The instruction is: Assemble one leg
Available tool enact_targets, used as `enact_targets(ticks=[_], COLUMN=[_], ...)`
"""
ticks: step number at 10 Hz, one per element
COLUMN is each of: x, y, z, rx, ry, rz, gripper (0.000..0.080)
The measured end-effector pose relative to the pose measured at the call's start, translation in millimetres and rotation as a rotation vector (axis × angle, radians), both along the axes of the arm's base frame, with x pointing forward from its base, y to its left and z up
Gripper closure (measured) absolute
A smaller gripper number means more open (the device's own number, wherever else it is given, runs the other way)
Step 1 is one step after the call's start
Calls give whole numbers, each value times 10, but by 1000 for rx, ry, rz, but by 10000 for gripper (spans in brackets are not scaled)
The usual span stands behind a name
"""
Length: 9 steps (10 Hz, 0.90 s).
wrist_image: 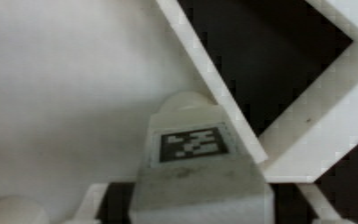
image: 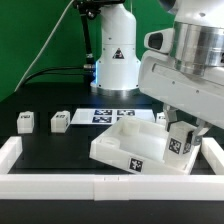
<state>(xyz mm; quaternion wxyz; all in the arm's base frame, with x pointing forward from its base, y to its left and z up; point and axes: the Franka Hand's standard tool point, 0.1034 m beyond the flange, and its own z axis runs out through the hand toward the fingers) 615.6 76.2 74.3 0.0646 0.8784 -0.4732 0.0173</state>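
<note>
Clearly the tool (image: 181, 140) was clamped on a leg (image: 180, 142) at the right of the exterior view, holding it over the panel (image: 130, 150) near that panel's right-hand corner. In the wrist view the leg (wrist_image: 195, 150) filled the lower centre of the frame, tag facing the camera, with the white fingers (wrist_image: 105, 200) showing beside its base and the panel (wrist_image: 69, 90) spread behind it.

I judged misalignment the main risk: the corner hole was not visible in either view, so a leg lowered slightly off it would land on flat panel and could tilt or slip in the grip. A hard push could also shove the panel across the black tabletop (image: 50, 145), since nothing visibly pinned it. Whether the leg touched the panel already, I could not tell.

The arm (image: 185, 60) came in from the upper right of the exterior view, wrist bent to point steeply downward. Two more legs (image: 25, 122) (image: 60, 121) stood at mid-left, well apart from the panel, near the marker board (image: 105, 115).
</note>
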Motion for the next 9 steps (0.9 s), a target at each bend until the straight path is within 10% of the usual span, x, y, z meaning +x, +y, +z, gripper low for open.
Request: enact_targets(ticks=[4, 9], x=[-4, -7], y=[5, 5], z=[-16, -22], rx=[2, 2], ry=[2, 2], rz=[2, 1], gripper=[168, 150])
